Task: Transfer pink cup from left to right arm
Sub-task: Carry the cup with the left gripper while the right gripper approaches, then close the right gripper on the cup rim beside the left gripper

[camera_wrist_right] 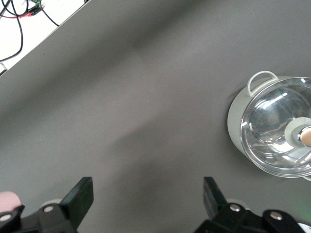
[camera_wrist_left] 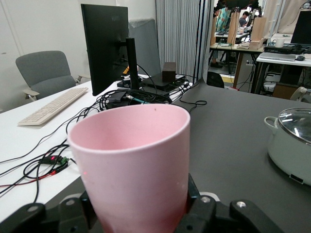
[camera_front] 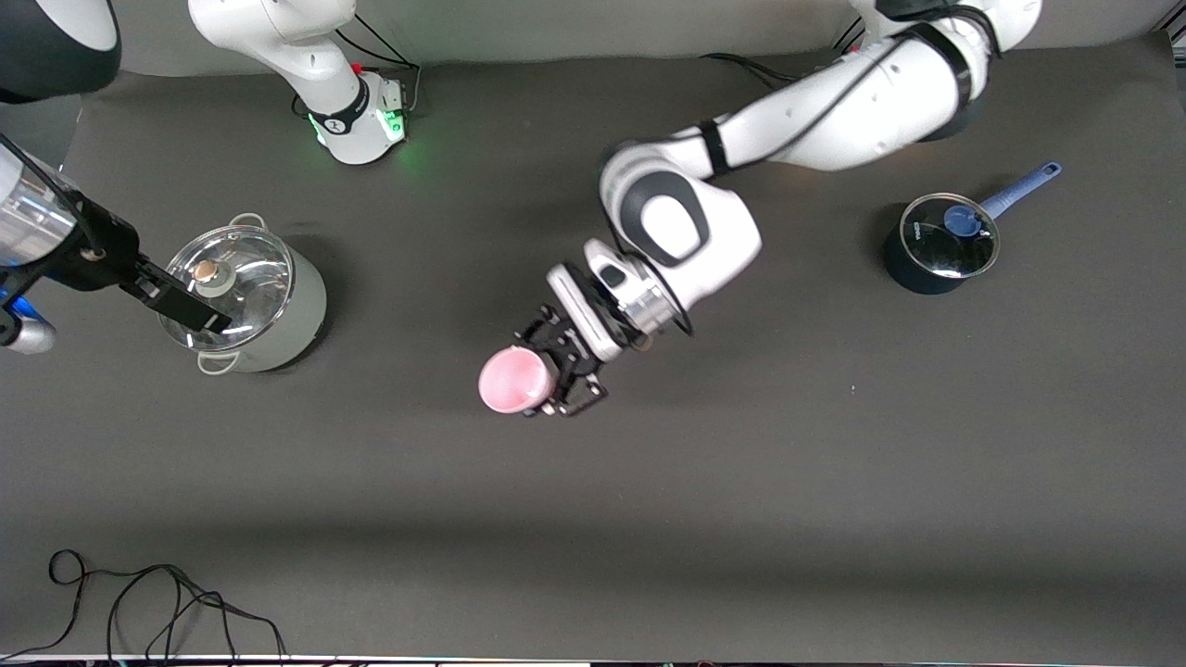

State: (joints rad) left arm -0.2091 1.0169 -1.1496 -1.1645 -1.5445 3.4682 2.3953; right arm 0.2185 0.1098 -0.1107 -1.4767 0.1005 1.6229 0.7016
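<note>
While the left gripper (camera_front: 556, 371) is clamped on the pink cup (camera_front: 515, 379), holding it roughly upright above the bare middle of the table (camera_front: 741, 482), the handover itself is not yet made. In the left wrist view the cup (camera_wrist_left: 133, 160) fills the foreground, gripped low down near its base, with its open mouth pointing up; at the right arm's end of the table the grey pot (camera_wrist_left: 294, 143) stands.

The right gripper (camera_front: 176, 298) hangs over that grey pot (camera_front: 243, 301), above its glass lid, well apart from the cup. Its fingers (camera_wrist_right: 77, 201) are spread wide in the right wrist view, with nothing between them.

So the first part looks done: the cup is lifted and presented. Left to do, by my judgement, are bringing the two grippers together, closing the right one on the free upper part of the cup, and then releasing the left.

A small blue saucepan (camera_front: 940, 243) sits near the left arm's end, uninvolved.
</note>
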